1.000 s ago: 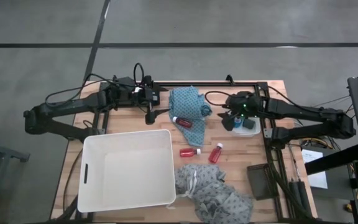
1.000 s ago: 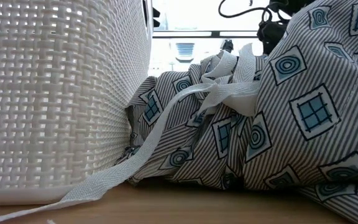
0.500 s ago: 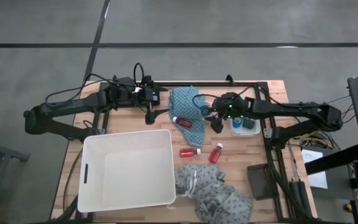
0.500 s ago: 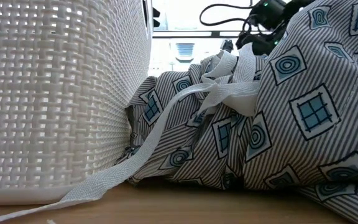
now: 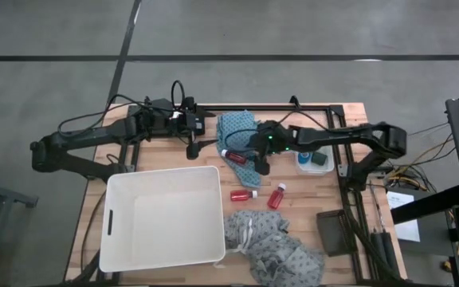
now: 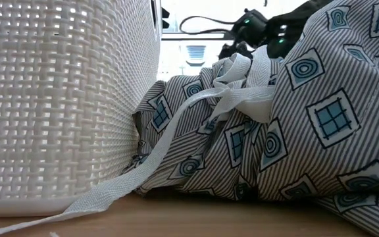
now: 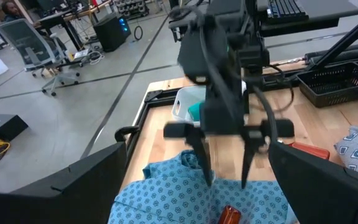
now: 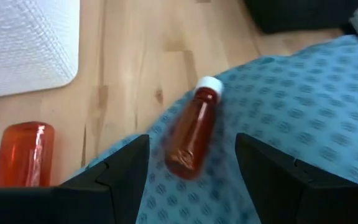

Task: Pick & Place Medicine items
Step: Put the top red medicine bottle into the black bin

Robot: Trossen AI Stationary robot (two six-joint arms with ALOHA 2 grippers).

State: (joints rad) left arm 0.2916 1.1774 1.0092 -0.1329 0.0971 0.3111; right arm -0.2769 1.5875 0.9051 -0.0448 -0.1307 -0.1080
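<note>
Now the right gripper (image 5: 259, 162) hangs with fingers apart, empty, over a red bottle (image 8: 191, 135) on the teal cloth (image 5: 241, 131); left gripper (image 5: 194, 149) released

Robotics lab (office chair (image 7: 33, 46), desks (image 7: 73, 14))

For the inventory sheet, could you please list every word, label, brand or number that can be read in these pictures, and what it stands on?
None can be read.
Red bottle on the blue cloth: its visible side shows no label.
Other two red bottles on the table: too small to show any print.
White basket: plain weave, no marking.
Patterned grey cloth: squares and rings only, no letters.
</note>
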